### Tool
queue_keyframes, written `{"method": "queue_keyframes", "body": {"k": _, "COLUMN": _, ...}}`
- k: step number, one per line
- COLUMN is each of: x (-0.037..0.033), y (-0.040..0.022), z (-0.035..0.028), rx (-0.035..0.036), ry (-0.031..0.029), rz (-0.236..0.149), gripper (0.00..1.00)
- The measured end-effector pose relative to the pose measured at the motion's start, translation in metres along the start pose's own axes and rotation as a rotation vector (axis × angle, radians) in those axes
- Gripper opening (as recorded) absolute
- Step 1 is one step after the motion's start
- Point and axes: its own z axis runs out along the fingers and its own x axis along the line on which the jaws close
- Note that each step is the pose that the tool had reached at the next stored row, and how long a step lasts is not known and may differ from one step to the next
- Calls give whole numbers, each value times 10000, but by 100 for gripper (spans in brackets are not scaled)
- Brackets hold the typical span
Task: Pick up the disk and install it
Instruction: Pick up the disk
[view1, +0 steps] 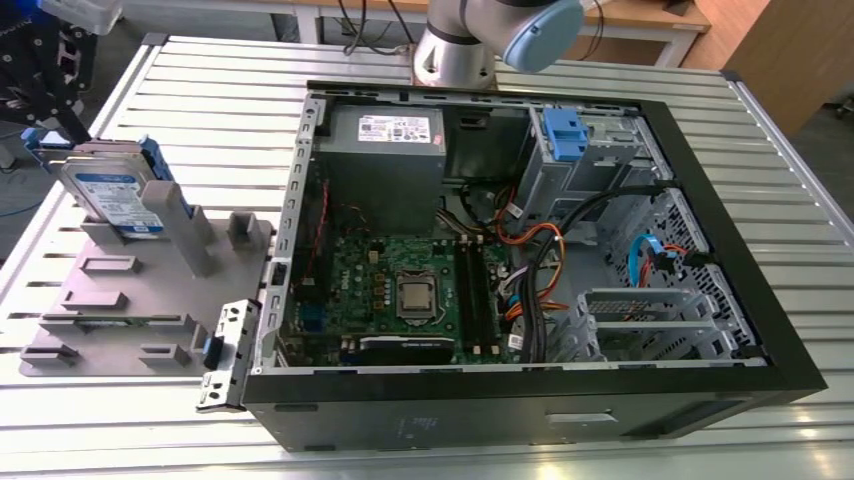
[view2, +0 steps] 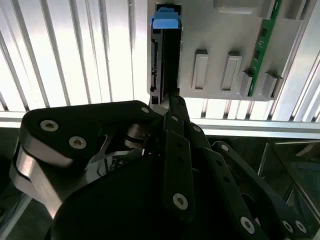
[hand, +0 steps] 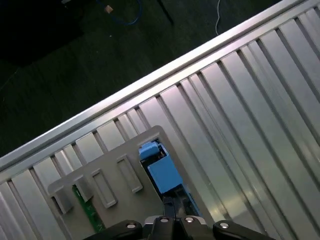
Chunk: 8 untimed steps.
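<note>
The flat silver metal disk with blue side rails (view1: 114, 195) stands on its edge in the grey plastic holder block (view1: 120, 300) on the ribbed metal surface (view1: 200, 100), and in the second wrist view its long thin edge lies straight ahead of the black hand (view2: 172, 100), whose fingers are pressed together on nothing.

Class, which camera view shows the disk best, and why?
The exterior view: the disk stands upright in the grey holder, label visible. Both wrist views show it edge-on, with its blue rail.
</note>
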Motion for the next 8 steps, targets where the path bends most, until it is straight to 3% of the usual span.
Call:
{"method": "queue_keyframes", "body": {"k": 1, "x": 0, "y": 0, "z": 0, "rx": -12, "ry": 20, "rz": -441, "gripper": 11}}
{"method": "queue_keyframes", "body": {"k": 8, "x": 0, "y": -1, "z": 3, "rx": -44, "ry": 75, "rz": -1721, "gripper": 11}}
